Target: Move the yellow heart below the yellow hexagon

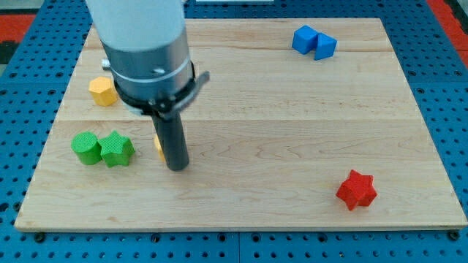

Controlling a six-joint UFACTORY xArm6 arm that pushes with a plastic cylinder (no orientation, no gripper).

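The yellow hexagon [103,91] sits near the board's left edge, in the upper left. Only a sliver of the yellow heart [158,145] shows, at the left side of my rod; the rest is hidden behind it. My tip [177,167] rests on the board just right of and below that sliver, apparently touching it. The heart lies to the lower right of the hexagon.
A green cylinder [87,147] and a green star [116,148] sit side by side left of the rod. Two blue blocks [314,42] touch at the top right. A red star [356,189] lies at the lower right. The wooden board [278,117] sits on blue pegboard.
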